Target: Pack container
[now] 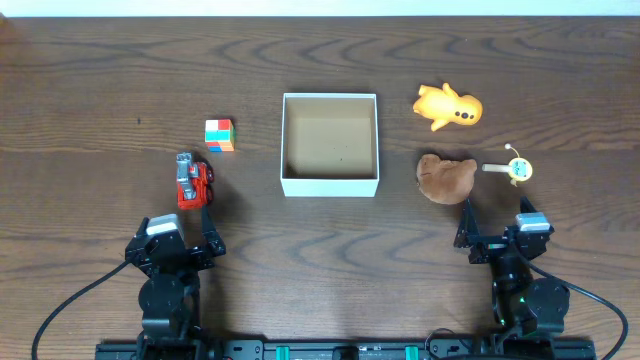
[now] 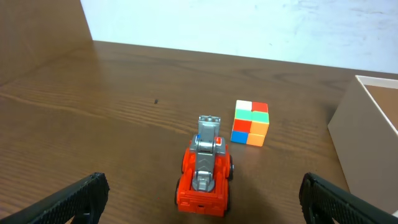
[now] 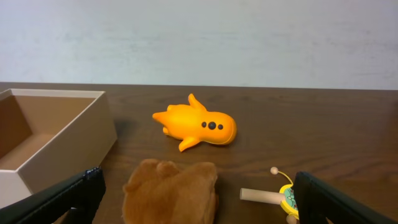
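Observation:
The container (image 1: 330,186), a square shallow white box with a brown inside, stands empty at the table's middle; its wall shows in the left wrist view (image 2: 367,137) and the right wrist view (image 3: 81,140). A red toy truck (image 1: 192,181) (image 2: 206,176) and a coloured cube (image 1: 219,134) (image 2: 250,122) lie left of it. An orange toy (image 1: 448,106) (image 3: 199,124), a brown plush (image 1: 445,177) (image 3: 171,190) and a small yellow wooden rattle (image 1: 513,168) (image 3: 277,198) lie right of it. My left gripper (image 1: 190,232) (image 2: 202,199) is open just in front of the truck. My right gripper (image 1: 495,228) (image 3: 196,199) is open in front of the plush.
The dark wooden table (image 1: 100,90) stretches wide to the left and back. A pale wall (image 3: 249,37) runs behind the far edge. Black cables (image 1: 60,310) trail from both arm bases at the front.

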